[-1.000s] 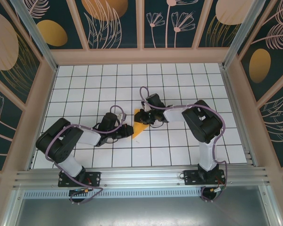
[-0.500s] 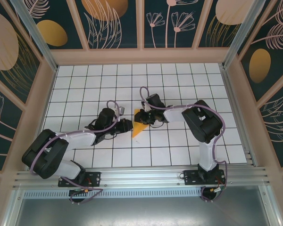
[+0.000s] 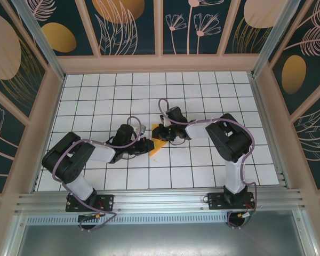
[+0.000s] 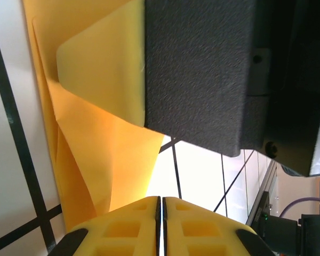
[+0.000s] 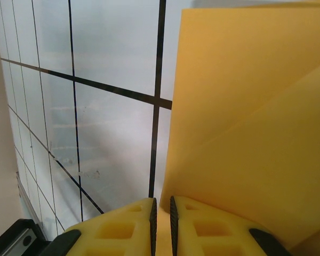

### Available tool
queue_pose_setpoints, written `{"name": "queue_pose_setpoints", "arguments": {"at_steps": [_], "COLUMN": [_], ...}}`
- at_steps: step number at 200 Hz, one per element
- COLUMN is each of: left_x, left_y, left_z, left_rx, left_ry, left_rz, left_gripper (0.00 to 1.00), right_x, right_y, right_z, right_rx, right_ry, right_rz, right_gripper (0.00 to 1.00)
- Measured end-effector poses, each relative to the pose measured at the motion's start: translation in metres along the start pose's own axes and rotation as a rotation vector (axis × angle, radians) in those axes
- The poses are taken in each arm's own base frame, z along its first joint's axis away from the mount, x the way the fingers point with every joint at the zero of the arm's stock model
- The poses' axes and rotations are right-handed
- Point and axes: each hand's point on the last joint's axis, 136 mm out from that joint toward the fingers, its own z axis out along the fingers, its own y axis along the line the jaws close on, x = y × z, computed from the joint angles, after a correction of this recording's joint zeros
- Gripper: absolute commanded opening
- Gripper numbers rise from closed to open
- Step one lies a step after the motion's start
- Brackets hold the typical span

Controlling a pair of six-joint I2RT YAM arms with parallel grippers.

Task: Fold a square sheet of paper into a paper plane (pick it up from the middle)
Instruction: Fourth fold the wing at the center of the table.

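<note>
The square sheet of paper (image 3: 158, 145) lies folded into a creased, pointed orange wedge on the white grid table, between the two grippers. My right gripper (image 3: 161, 132) sits at the wedge's far end. In the right wrist view its jaws (image 5: 161, 200) are slightly open beside the paper's (image 5: 245, 117) edge, and orange shows in the narrow slit. My left gripper (image 3: 148, 144) is at the wedge's left side. Its fingers (image 4: 161, 198) are pressed shut just beside the paper (image 4: 96, 160), with nothing visible between them. The right gripper's yellow pad (image 4: 101, 69) rests on the sheet ahead.
The gridded table (image 3: 96, 96) is ringed by wooden-framed patterned walls (image 3: 160, 32). An aluminium rail (image 3: 160, 200) runs along the near edge at the arm bases. Both forearms cross the middle of the table.
My left gripper has crept right, up against the paper, and its jaws have closed a little further; its elbow swung out and back. The right gripper and the paper have stayed put.
</note>
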Motion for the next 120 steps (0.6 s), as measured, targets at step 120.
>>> {"name": "queue_pose_setpoints", "arguments": {"at_steps": [120], "left_x": [0.021], "left_y": [0.016], "left_z": [0.004], "left_rx": [0.013], "left_ry": [0.079], "left_rz": [-0.034], "left_gripper": [0.14], "right_x": [0.0], "right_y": [0.0], "right_z": [0.0], "right_rx": [-0.001], "right_ry": [-0.001], "right_rz": [-0.001], "right_gripper": [0.19]}}
